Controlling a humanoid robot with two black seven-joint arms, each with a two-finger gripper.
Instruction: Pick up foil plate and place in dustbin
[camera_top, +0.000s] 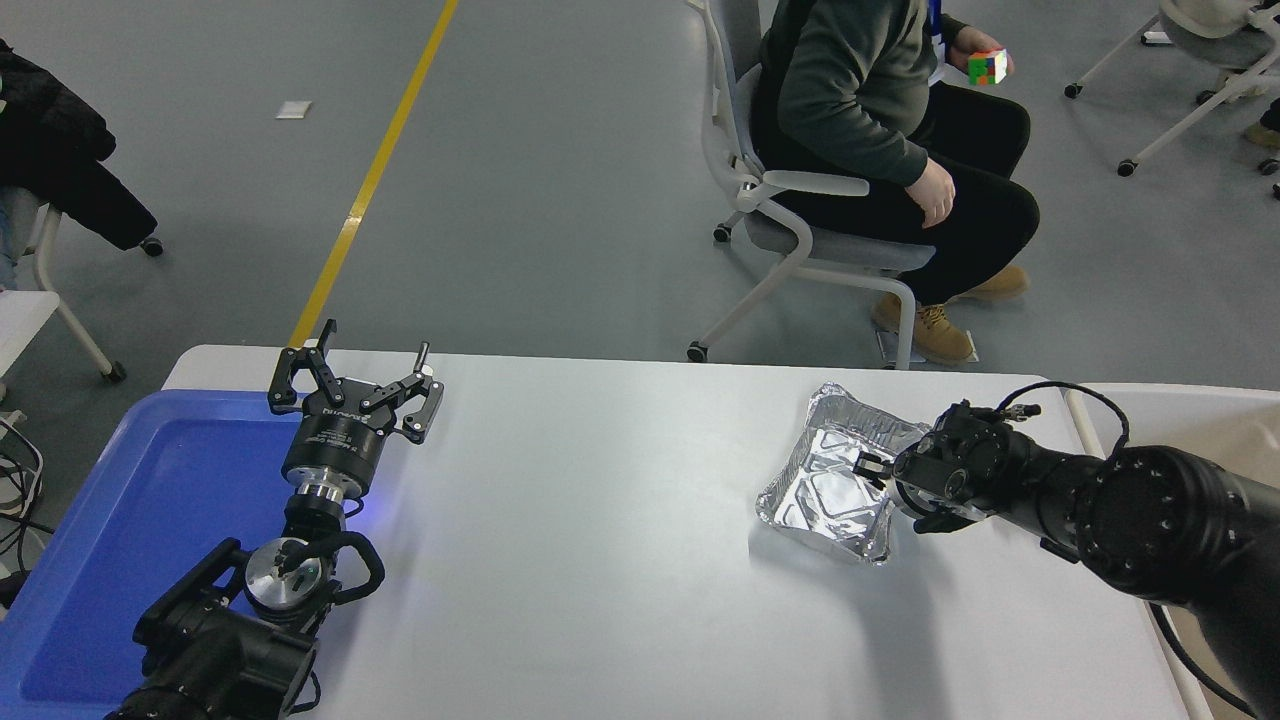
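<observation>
The foil plate (825, 485), a shiny silver tray with a crinkled rim, is at the right of the white table (600, 540). It lies flat on the table, with a shadow beside it. My right gripper (873, 468) is shut on its right rim, the arm coming in from the right. The dustbin (1190, 392), beige with a white rim, stands past the table's right end, partly hidden by the arm. My left gripper (355, 385) is open and parked at the lower left.
A blue tray (150, 500) lies at the table's left end under the left arm. A person on a wheeled chair (870, 110) sits beyond the far edge, holding a coloured cube (987, 67). More chairs stand at the far right.
</observation>
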